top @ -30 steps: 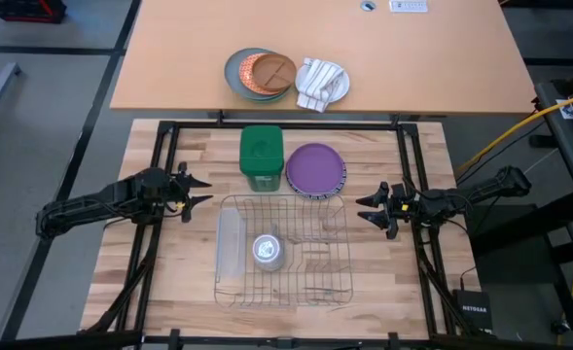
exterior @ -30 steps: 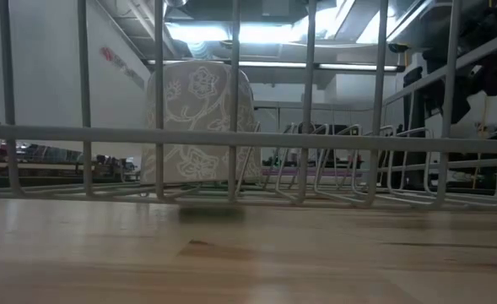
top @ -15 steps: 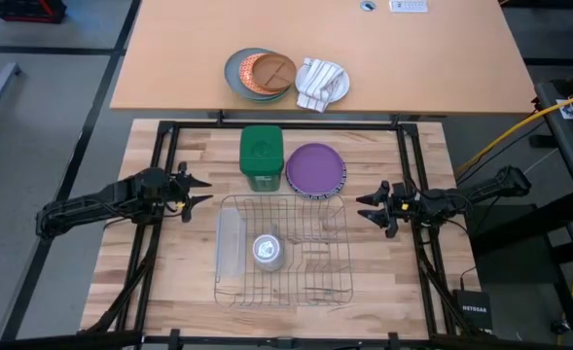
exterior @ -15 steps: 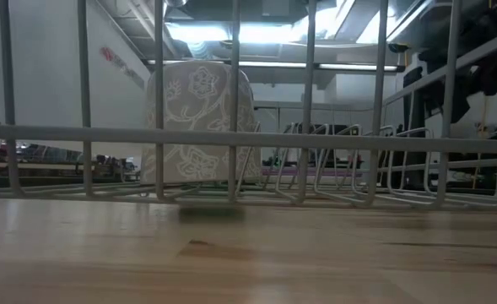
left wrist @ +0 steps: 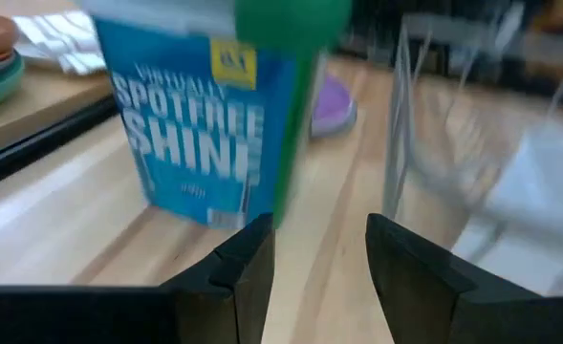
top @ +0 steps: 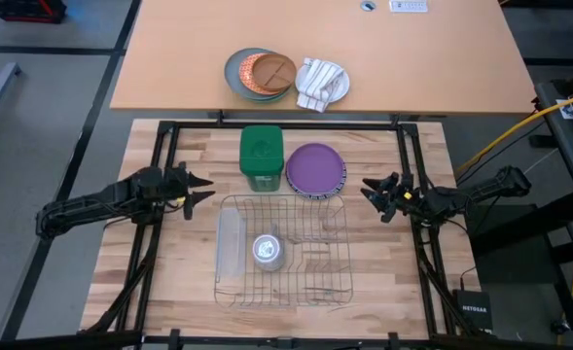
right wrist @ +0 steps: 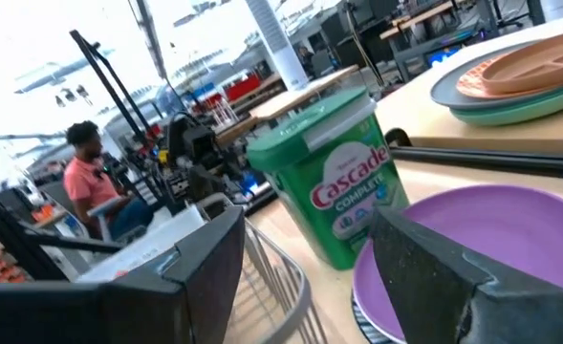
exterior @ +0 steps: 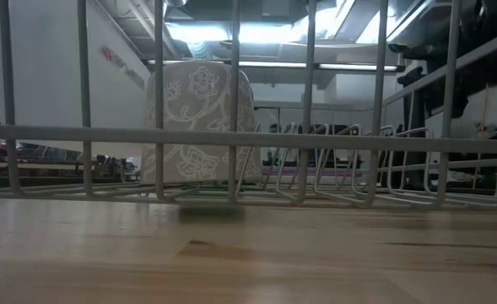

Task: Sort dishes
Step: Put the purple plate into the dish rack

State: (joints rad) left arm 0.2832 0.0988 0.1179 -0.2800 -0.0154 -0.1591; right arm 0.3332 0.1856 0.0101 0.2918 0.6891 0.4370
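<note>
A: On the worktop (top: 169, 262), the wire dish rack (top: 284, 251) sits in the middle, a patterned cup (top: 268, 251) standing inside it. Just behind it are the green detergent tub (top: 262, 156) and, beside that, the purple plate (top: 316, 168).

B: Only one plate?

A: It seems to top a small stack; a striped rim peeks out beneath it, though I can't be sure how many lie below. The grey and orange plates and the cloth-covered one sit side by side on the far table.

B: And the arms?

A: The right tool (top: 381, 197) hovers near the purple plate's edge, fingers spread, nothing held. The left tool (top: 195, 189) waits at the rack's left side, near the tub, also spread and empty.

B: So the step is the first pick.

A: I'd judge so. The right tool should come in low at the plate's near rim, one finger under the lip and one over, lifting only the top plate, then tilt it upright for a rack slot.
</note>
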